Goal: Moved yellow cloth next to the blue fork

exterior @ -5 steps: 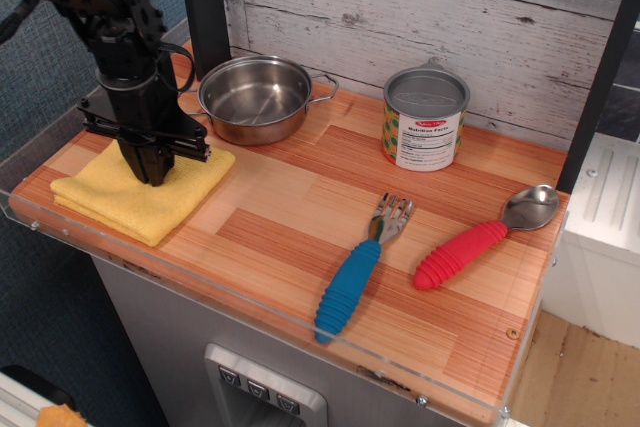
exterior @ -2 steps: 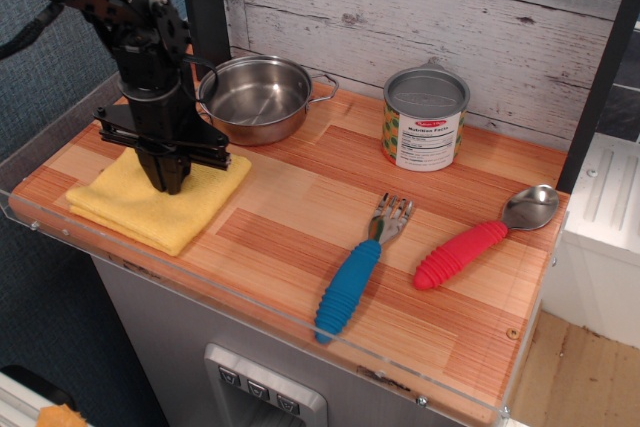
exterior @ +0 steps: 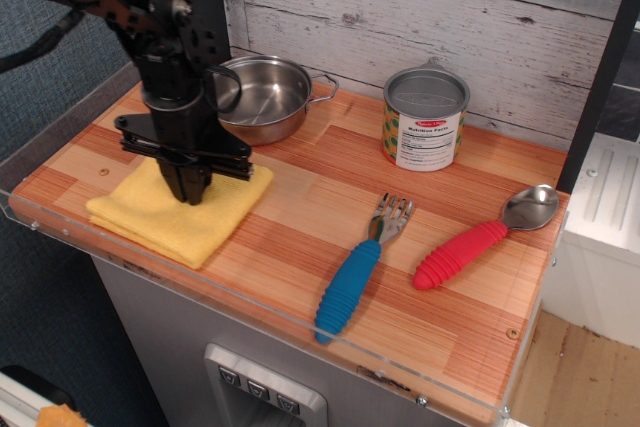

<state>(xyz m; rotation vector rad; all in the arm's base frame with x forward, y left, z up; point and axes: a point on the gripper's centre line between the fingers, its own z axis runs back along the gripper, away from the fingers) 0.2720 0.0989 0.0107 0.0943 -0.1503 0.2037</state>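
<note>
The yellow cloth (exterior: 175, 215) lies folded on the wooden table at the front left. My gripper (exterior: 190, 193) points straight down onto its middle, with the black fingers close together and pressed into the fabric, shut on the cloth. The blue fork (exterior: 358, 271) lies to the right of the cloth, metal head toward the back, blue ribbed handle toward the front edge. A strip of bare wood separates the cloth's right edge from the fork.
A steel pot (exterior: 258, 98) stands just behind my gripper. A labelled tin can (exterior: 425, 118) stands at the back. A red-handled spoon (exterior: 480, 239) lies right of the fork. A clear plastic rim (exterior: 250, 307) lines the front edge.
My gripper has slid to the right, dragging the yellow cloth with it toward the fork. The fork, spoon, pot and can have not moved.
</note>
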